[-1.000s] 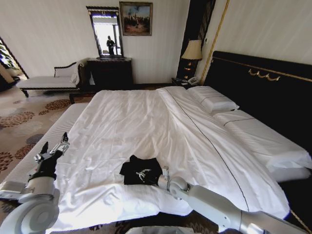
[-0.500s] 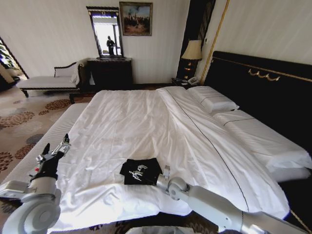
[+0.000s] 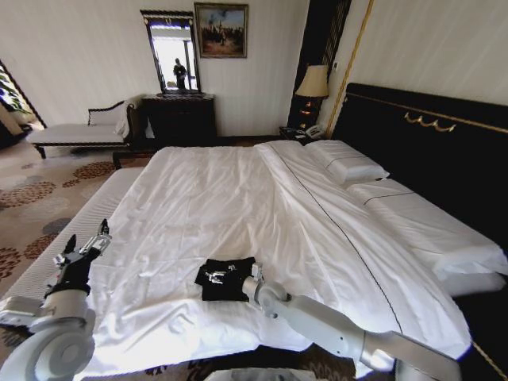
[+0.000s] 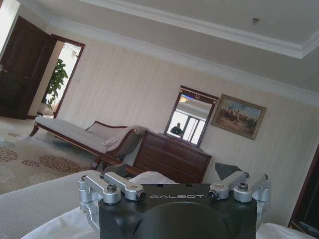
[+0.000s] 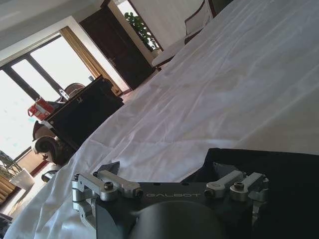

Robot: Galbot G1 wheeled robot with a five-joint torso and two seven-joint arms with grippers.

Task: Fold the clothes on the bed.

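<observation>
Right gripper now farther over black T-shirt; "GALBOT" housing.

The clothes lie on the bed near its front edge, pillows far behind to the right.

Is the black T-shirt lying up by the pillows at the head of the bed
No, the black T-shirt lies near the front edge of the bed, far from the pillows, with the right gripper at it.

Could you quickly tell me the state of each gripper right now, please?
Left gripper: open, holding nothing, raised at the bed's edge.
Right gripper: open, at the folded black soft-fabric T-shirt.
</observation>
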